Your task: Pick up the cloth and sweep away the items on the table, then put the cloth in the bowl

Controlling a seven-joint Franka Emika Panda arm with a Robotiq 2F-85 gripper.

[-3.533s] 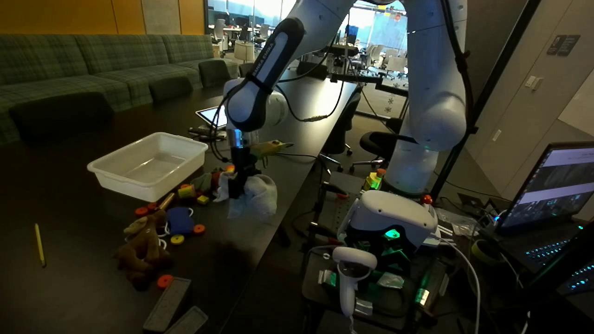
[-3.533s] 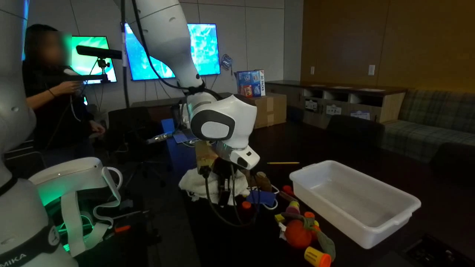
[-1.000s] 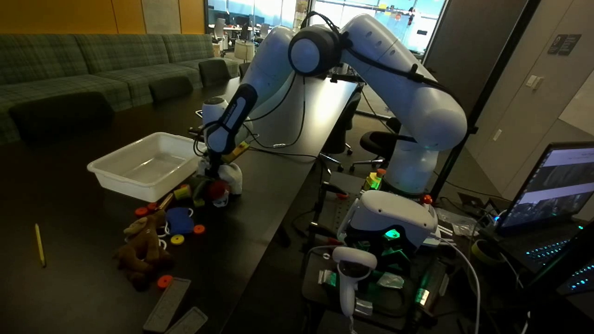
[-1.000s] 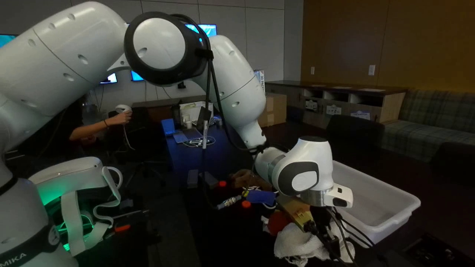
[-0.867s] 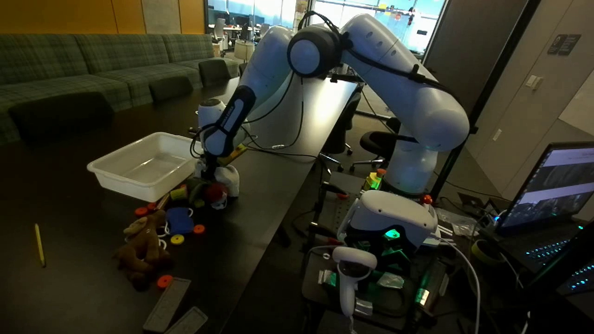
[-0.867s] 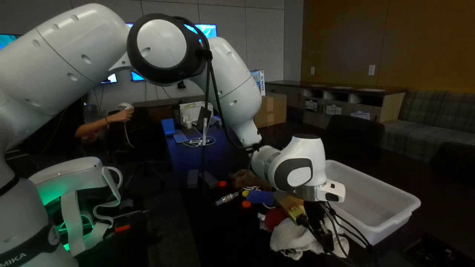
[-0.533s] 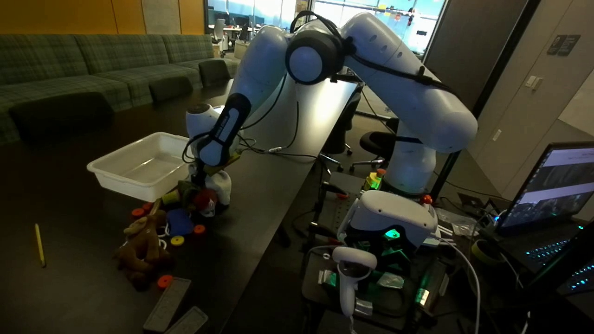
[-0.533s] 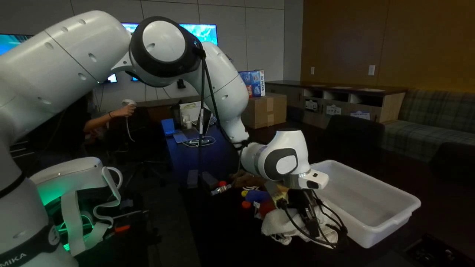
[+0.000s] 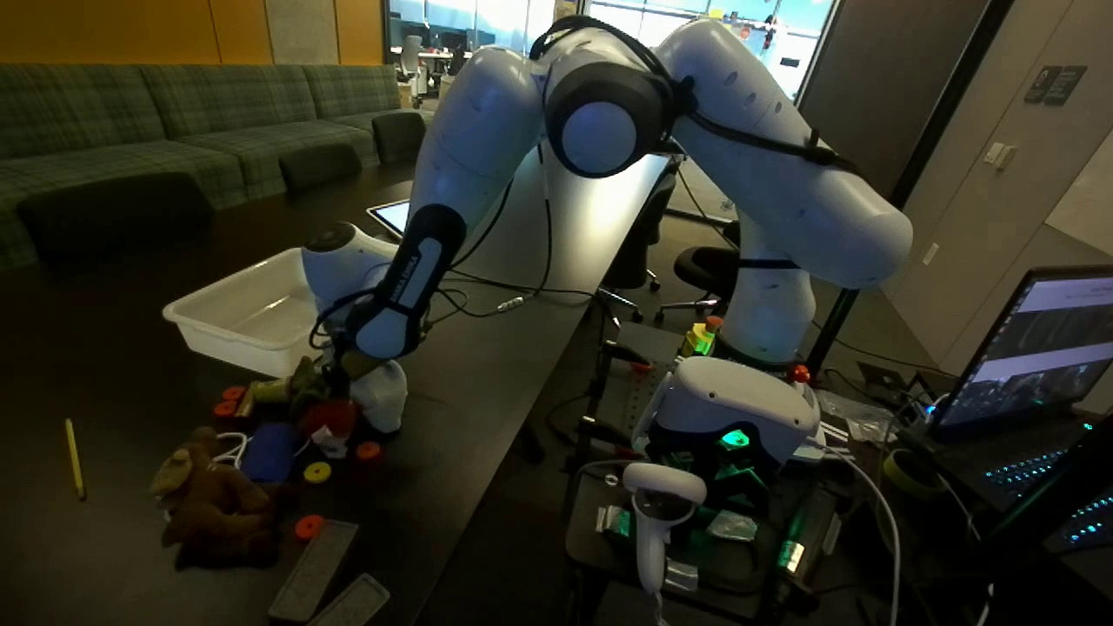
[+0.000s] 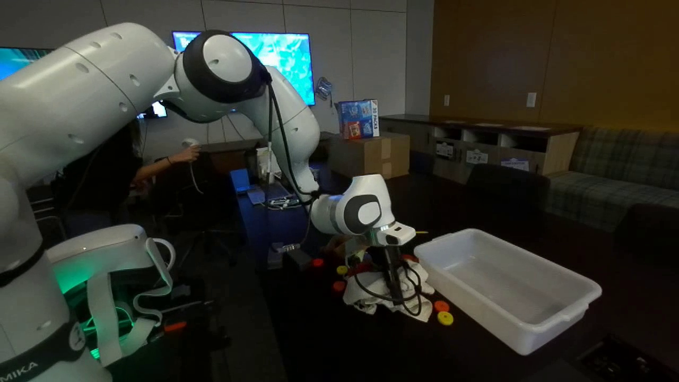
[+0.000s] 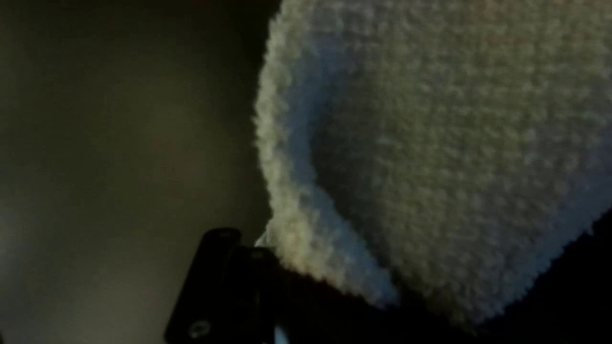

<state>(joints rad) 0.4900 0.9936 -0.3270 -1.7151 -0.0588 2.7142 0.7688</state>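
Note:
The whitish cloth [image 10: 366,292] is bunched on the black table [image 9: 469,426], my gripper [image 10: 396,298] pointing down and shut on it. In the wrist view the cloth [image 11: 454,143] fills the right side, its lower end in the dark jaws. Against the cloth lies a red toy [image 9: 330,421], with a blue piece [image 9: 269,452] and a brown plush [image 9: 217,513] beyond. Small discs lie scattered around, among them a yellow one [image 9: 316,473] and an orange one [image 10: 441,306]. Beside the gripper stands the bowl, a white bin [image 10: 530,339], with nothing in it.
Two grey blocks [image 9: 315,569] lie near the table's front edge. A yellow pencil [image 9: 75,459] rests at the far left. Cables [image 10: 416,289] hang round the gripper. A person's arm [image 10: 175,159] shows behind the robot.
My gripper has dragged the cloth along the table beside the bin, towards the brown plush. The red toy, blue piece and plush have been pushed along. Yellow and orange discs now show behind the cloth.

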